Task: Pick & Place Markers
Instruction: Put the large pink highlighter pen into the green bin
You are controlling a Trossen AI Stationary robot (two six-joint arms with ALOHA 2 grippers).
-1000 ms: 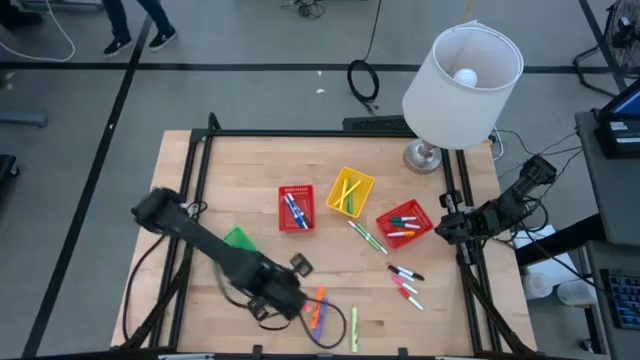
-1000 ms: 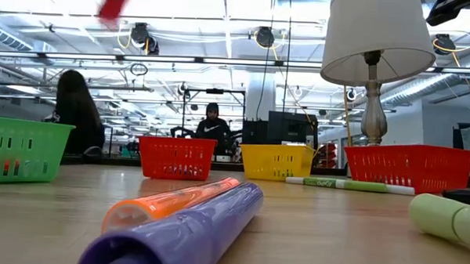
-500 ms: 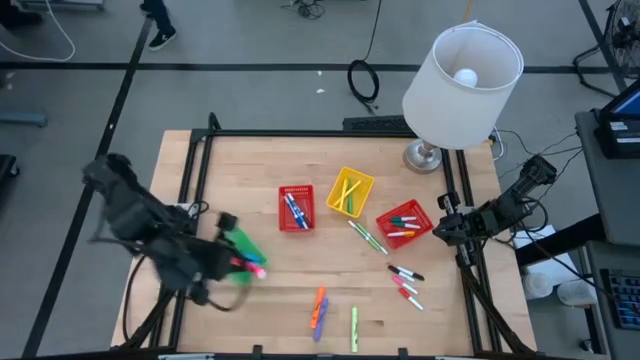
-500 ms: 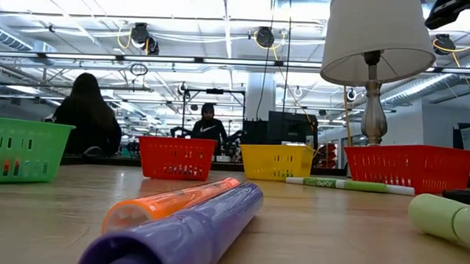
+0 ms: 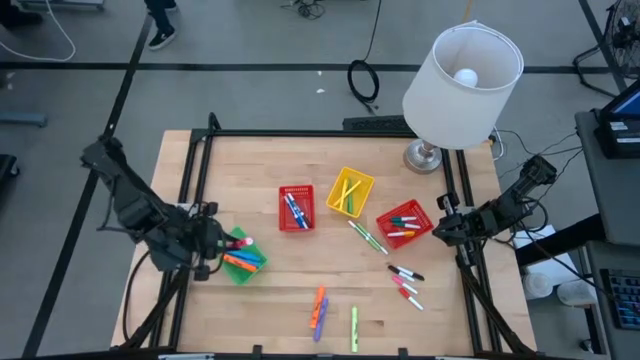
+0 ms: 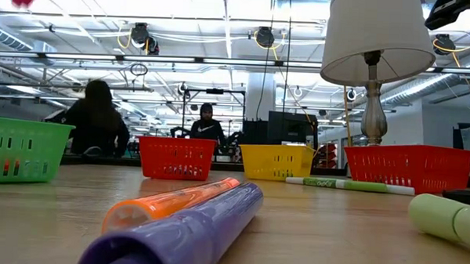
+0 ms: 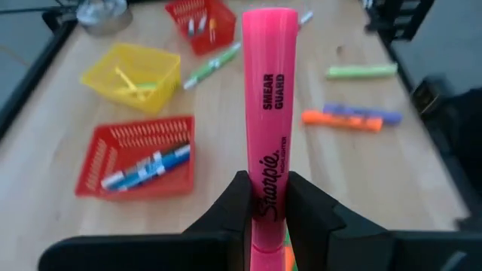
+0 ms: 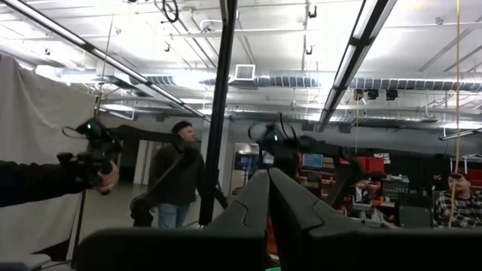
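— Over the green basket (image 5: 240,256) at the worktop's (image 5: 300,290) left edge: what's the left hand (image 7: 267,202) got?

— A pink Sharpie highlighter (image 7: 269,113), pinched near its base, barrel pointing out past the fingers. A second ago that arm was down by the orange (image 5: 318,303) and purple highlighters (image 5: 322,322); it has swung across since.

— So the pick is done?

— I'd judge so; release into the basket remains.

— Right hand (image 8: 269,197)?

— Shut on nothing, parked over the worktop's right side.

Left end effector (image 7: 267,203) clamped at table's left edge; right end effector (image 8: 269,197) closed, parked right
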